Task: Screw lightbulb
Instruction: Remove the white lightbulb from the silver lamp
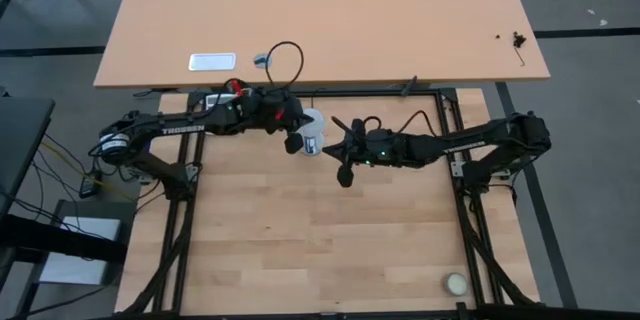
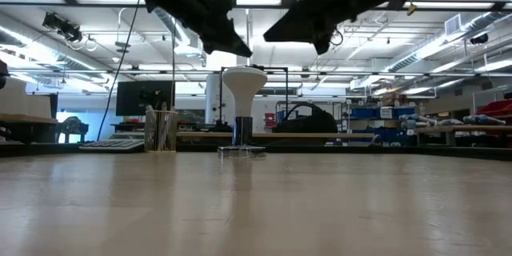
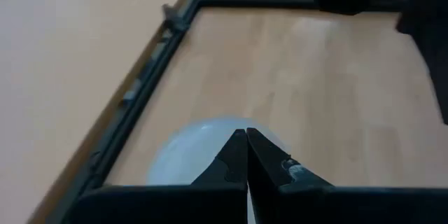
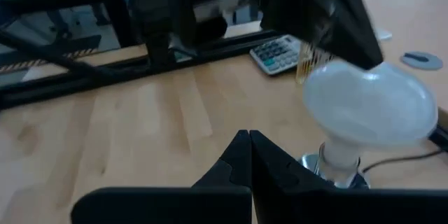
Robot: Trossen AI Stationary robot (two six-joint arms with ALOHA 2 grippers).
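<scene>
lightbulb (image 1: 313, 132) upright in socket, frame centre; left gripper (image 1: 292, 145) and right gripper (image 1: 345, 175) beside it, jaws closed, empty; next: open, grasp globe, twist.

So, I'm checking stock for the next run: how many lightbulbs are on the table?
1. The lightbulb stands upright, globe up, near the table's far edge, between the left gripper and the right gripper. The cream ball at the near right corner is no bulb.
</scene>
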